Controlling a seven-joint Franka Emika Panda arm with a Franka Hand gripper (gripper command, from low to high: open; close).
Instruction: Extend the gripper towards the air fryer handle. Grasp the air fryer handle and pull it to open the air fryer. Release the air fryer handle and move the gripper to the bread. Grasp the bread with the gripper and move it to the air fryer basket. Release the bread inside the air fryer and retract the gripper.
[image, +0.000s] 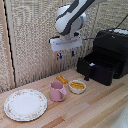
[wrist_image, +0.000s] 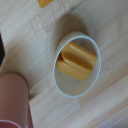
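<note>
My gripper (image: 65, 54) hangs open in the air, its two blue-tipped fingers spread with nothing between them. It is well above the bread (image: 62, 79), a small orange-yellow oblong piece lying on the wooden table. Only a corner of the bread (wrist_image: 45, 2) shows in the wrist view. The black air fryer (image: 114, 44) stands at the exterior view's right. Its air fryer basket (image: 96, 66) is pulled out, hollow side up. The air fryer handle (image: 86, 75) sticks out from the drawer's front face, apart from the gripper.
A pink mug (image: 57, 91) (wrist_image: 14, 100) stands just in front of the bread. Beside it is a small white bowl (image: 77, 86) (wrist_image: 92, 50) of yellow food. A patterned plate (image: 25, 105) lies at the exterior view's left. A woven screen backs the table.
</note>
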